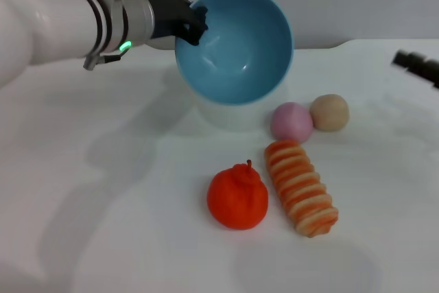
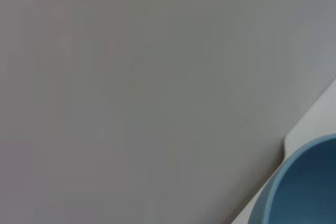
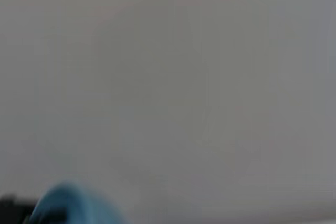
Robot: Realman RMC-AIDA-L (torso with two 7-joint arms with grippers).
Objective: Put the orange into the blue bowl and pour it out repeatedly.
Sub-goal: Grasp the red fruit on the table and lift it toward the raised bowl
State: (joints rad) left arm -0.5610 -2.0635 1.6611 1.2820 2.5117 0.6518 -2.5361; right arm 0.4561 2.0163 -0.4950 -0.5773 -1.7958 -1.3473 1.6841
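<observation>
The left gripper (image 1: 194,24) clamps the rim of the round, deep, glossy light-blue plastic bowl (image 1: 236,49), tipped up empty. Below it on the white table (image 1: 103,224) lies the bright red-orange nubbed fruit toy (image 1: 237,197), beside a striped orange-and-cream roll (image 1: 301,187), pink ball (image 1: 291,121) and tan ball (image 1: 330,112). Whether the right gripper (image 1: 417,66), far right, is open or closed cannot be told.

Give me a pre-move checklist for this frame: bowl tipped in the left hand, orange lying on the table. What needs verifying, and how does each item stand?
1. Left hand grips the blue bowl at its rim: ok, fingers closed on the edge.
2. Bowl emptied: ok, it is tilted with its opening toward the camera and nothing inside.
3. The orange is out and resting on the table: ok.
4. Orange free to pick: ok, the striped roll lies close beside it, but not touching.
5. Pink ball and tan ball clear of the orange: ok.
6. Right hand ready: cannot tell, only its tip shows at the right edge.
</observation>
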